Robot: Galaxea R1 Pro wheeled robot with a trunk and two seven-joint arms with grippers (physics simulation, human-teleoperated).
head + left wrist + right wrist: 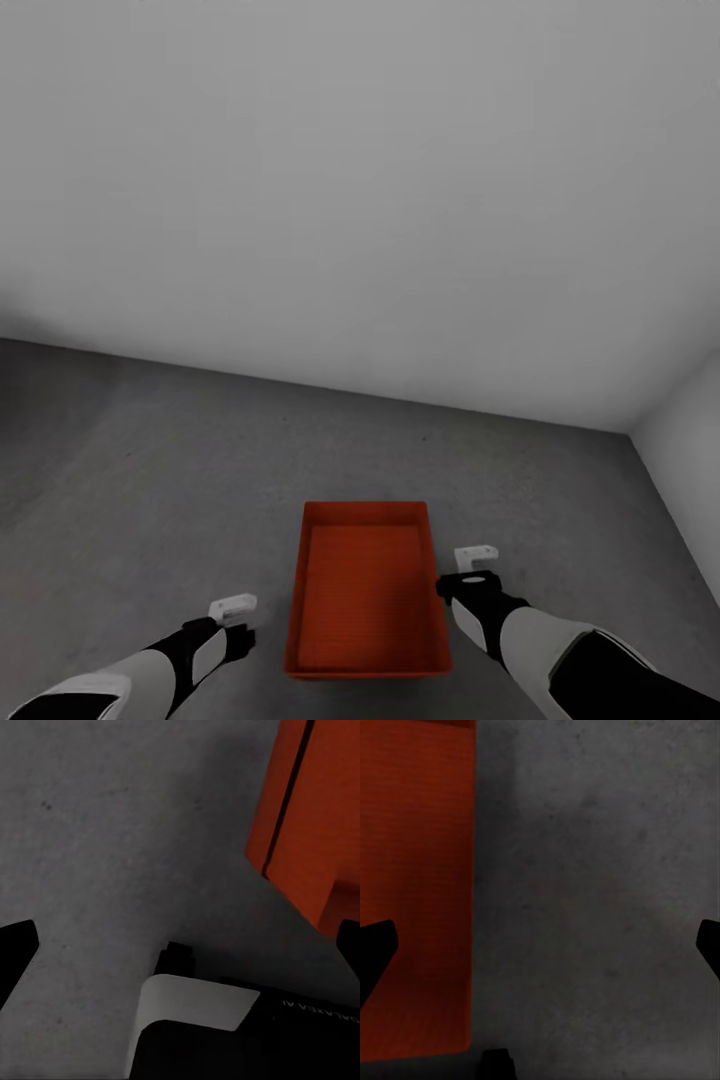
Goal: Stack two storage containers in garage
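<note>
We're in the garage now, going by the pale grey walls (pixel 360 180) and the rough, dark grey floor (pixel 140 470) with its mottled concrete look. 1 orange-red storage container (pixel 366 590) sits flat on that floor, right in front of the robot and between its 2 arms, long side running away from it toward the back wall. So I'd say the first half of the garage job is done: a bin is down on the concrete. In the left wrist view the orange wall (pixel 315 817) shows a dark seam running along it, which might be 2 nested rims or just a lip; I cannot tell which. From above I can make out just 1 rim, so I'd judge the stacking as not yet confirmed, and the second bin may well be left to fetch.

The container is open-topped and has nothing in it; its ribbed bottom (pixel 416 870) is bare orange all the way across.

The left gripper (pixel 232 606) hangs low beside the bin's left wall, apart from it with a strip of floor between. The right gripper (pixel 476 556) is just beside the right wall, close but not clearly touching. Both sets of jaws stand wide: in each wrist view the dark fingertips sit at opposite edges with only floor and bin between them, holding nothing.
</note>
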